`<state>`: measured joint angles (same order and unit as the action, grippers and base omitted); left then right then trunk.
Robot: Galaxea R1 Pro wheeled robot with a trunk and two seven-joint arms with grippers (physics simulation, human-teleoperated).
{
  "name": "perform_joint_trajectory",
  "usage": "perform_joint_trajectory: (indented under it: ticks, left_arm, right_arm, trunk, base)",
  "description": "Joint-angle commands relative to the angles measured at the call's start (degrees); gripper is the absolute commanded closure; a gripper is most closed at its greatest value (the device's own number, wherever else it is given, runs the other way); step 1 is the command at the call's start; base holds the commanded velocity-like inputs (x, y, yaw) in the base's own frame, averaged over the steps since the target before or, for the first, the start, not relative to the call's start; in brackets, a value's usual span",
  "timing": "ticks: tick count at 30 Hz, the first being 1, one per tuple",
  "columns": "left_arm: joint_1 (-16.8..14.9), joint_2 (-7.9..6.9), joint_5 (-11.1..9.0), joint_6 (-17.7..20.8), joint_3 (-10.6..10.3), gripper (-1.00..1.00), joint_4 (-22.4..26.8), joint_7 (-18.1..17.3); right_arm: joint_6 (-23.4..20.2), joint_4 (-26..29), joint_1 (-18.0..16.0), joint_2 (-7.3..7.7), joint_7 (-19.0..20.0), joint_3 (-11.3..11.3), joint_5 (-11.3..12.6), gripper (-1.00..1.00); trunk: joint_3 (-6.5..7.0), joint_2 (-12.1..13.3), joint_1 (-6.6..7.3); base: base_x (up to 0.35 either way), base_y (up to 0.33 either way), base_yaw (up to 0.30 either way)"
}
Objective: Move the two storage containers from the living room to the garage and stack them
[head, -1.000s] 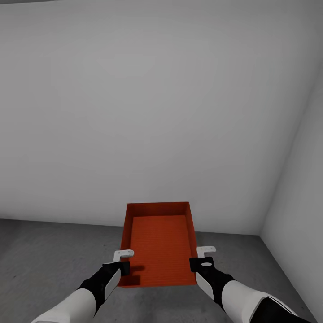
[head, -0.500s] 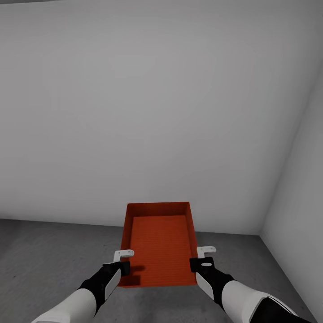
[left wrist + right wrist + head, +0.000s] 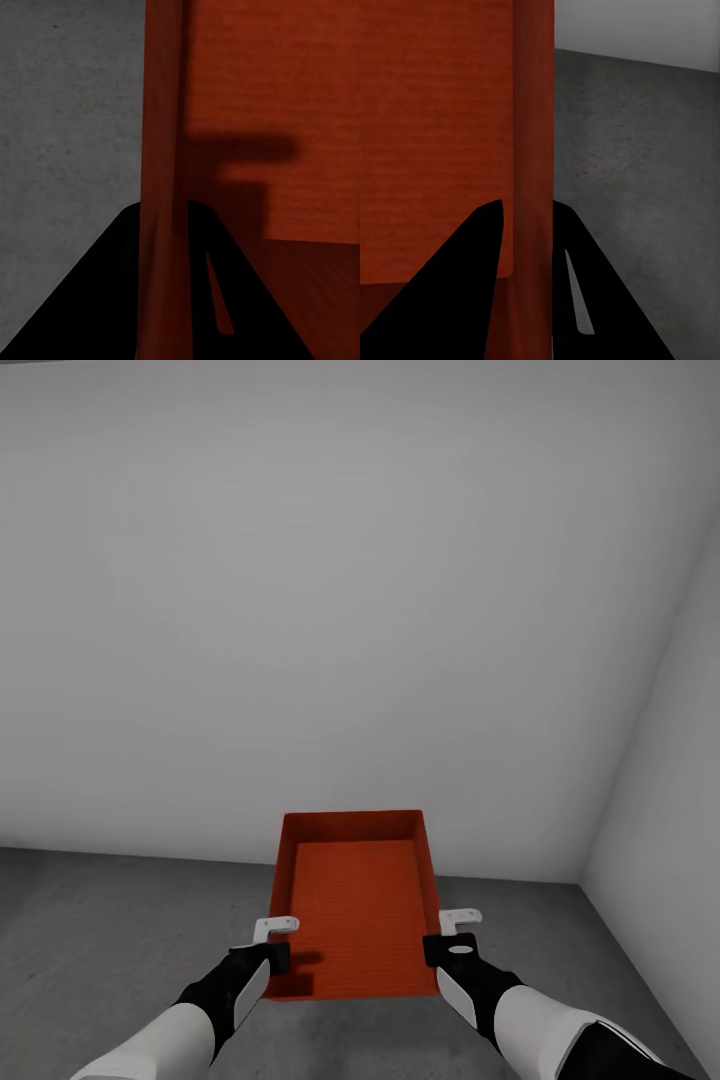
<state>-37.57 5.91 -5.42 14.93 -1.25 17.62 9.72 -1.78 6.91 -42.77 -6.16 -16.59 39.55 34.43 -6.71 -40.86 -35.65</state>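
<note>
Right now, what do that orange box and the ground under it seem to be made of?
The storage container looks like matte orange-red plastic: uniform colour, thin plain walls, a finely ribbed bottom. The floor looks like rough concrete: dull grey, speckled, without gloss. Both are simulator renders, so this is only how they appear.

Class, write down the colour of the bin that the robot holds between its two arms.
Orange-red bin, plain inside and out; the head view shows it best.
</note>
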Motion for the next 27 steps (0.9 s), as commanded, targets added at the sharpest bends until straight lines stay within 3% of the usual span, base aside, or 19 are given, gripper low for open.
perform_joint_trajectory:
  ticks: [1,27]
  left_arm:
    - [-0.05,0.05,-0.40,-1.48,-0.06,1.00,0.31,0.39]
    - [-0.05,0.00,-0.44,-1.39,-0.06,1.00,0.33,0.31]
  right_arm:
    - [-0.01,-0.23,-0.03,0.01,-0.12,0.03,1.34,1.00]
    - [0.01,-0.23,-0.03,0.02,-0.11,0.03,1.34,1.00]
  trunk:
    - [-0.28,-0.50,-0.24]
    - [-4.95,-10.93,-5.95]
  base:
    - [0.000,0.000,0.000]
    - [0.000,0.000,0.000]
